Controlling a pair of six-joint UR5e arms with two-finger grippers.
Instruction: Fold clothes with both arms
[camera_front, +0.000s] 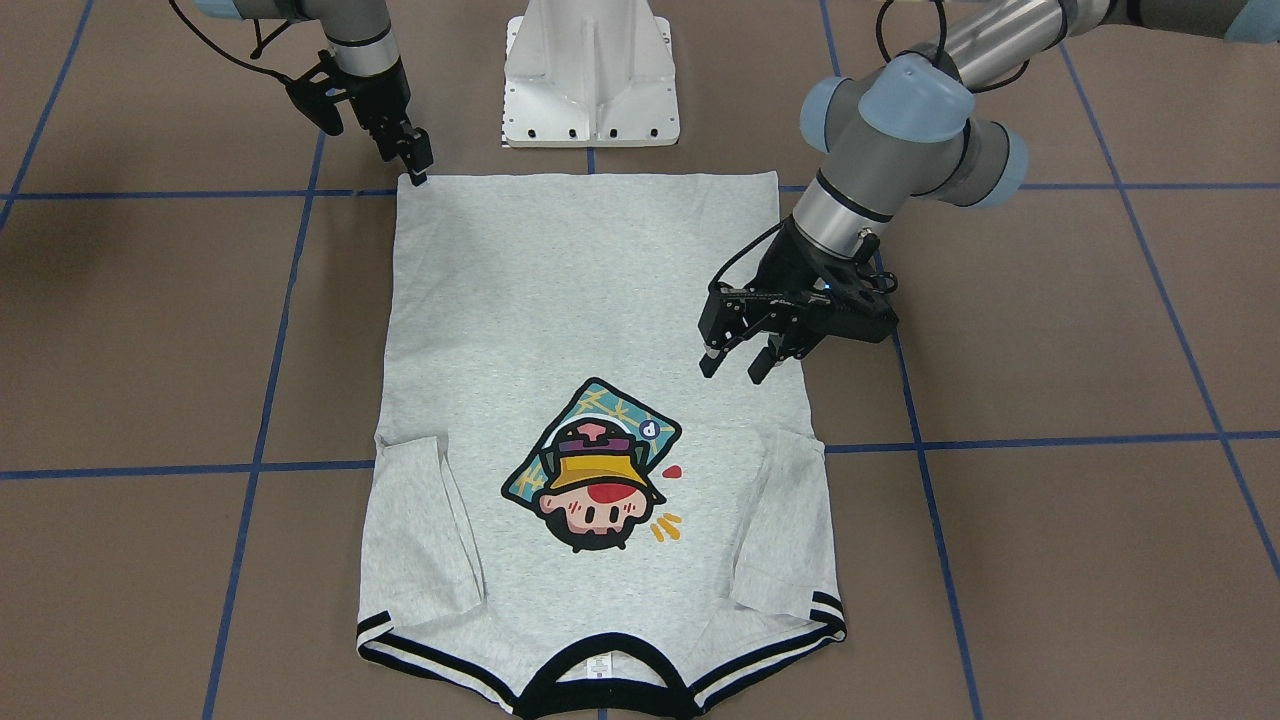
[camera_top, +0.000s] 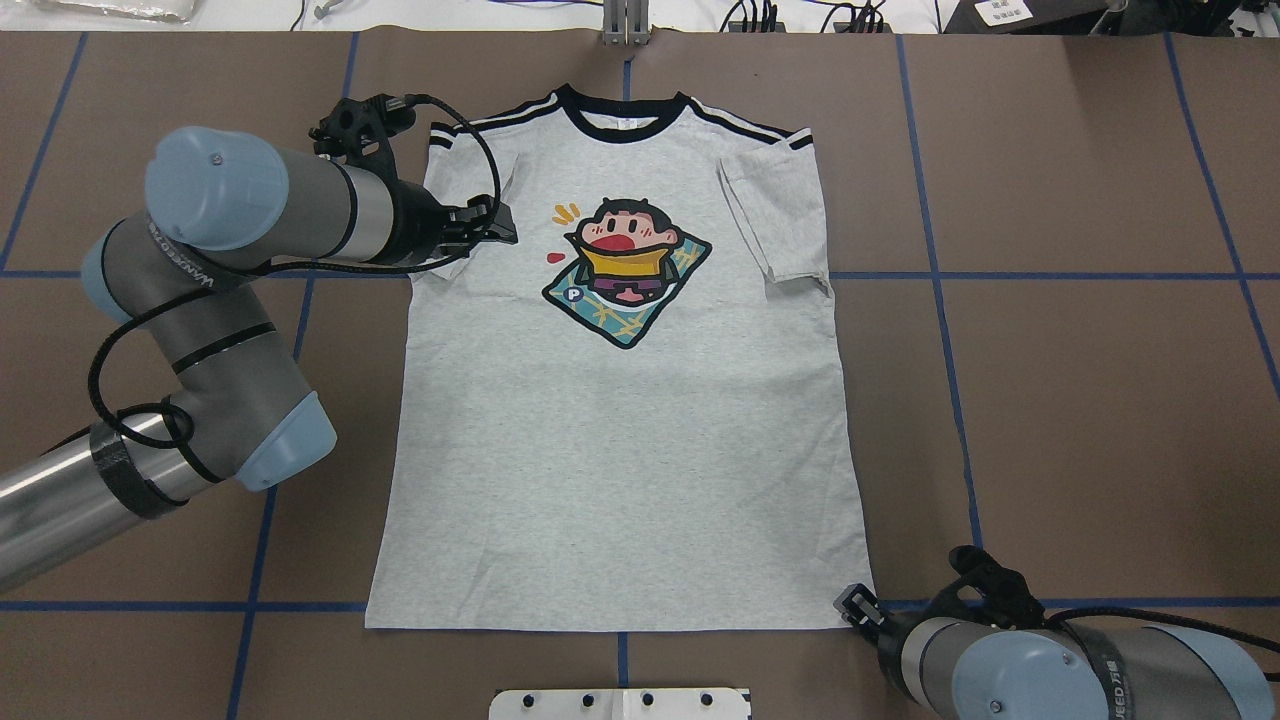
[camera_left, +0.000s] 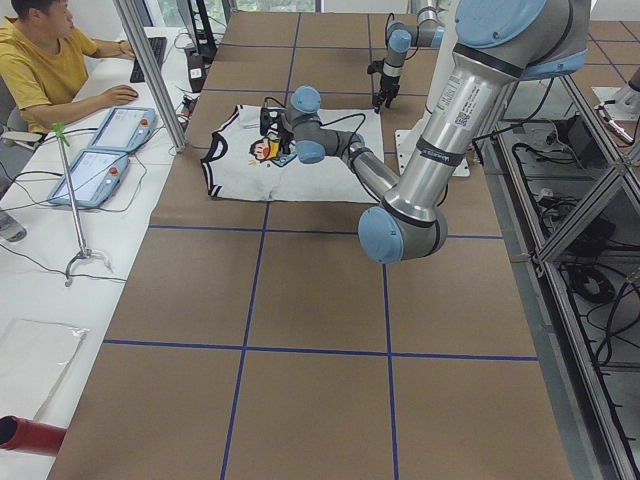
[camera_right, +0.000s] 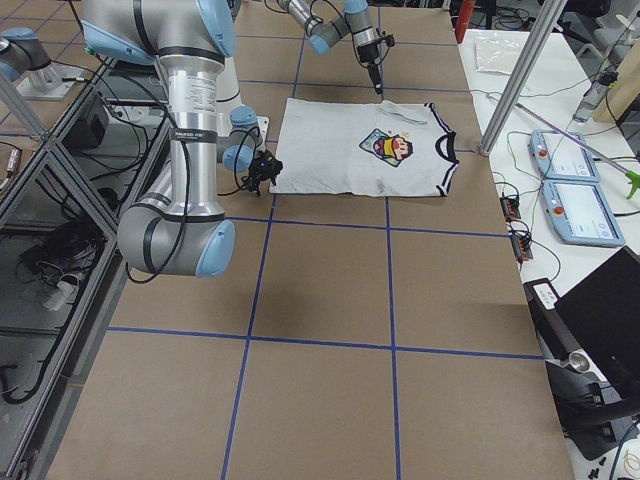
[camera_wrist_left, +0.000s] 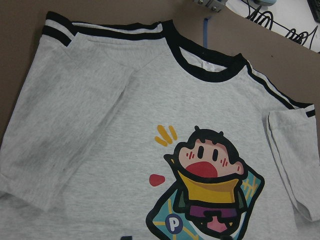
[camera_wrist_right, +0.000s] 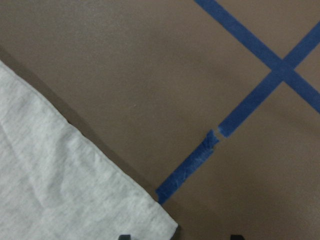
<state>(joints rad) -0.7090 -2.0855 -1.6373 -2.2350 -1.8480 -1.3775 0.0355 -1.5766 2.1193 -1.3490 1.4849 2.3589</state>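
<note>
T-shirt (camera_top: 620, 430) lies flat on the tabletop (camera_top: 1050, 400), print up. Left pincer (camera_front: 735, 362) hovers spread above it near one sleeve (camera_front: 790, 520); right pincer (camera_top: 852, 604), spread, straddles a hem corner (camera_wrist_right: 150, 215). Best pinch both edges cleanly, lift together.

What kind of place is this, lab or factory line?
Probably a robotics lab cell: blue tape grid on the brown table, left arm and right arm at one T-shirt, a person at a side desk with two teach pendants.
</note>
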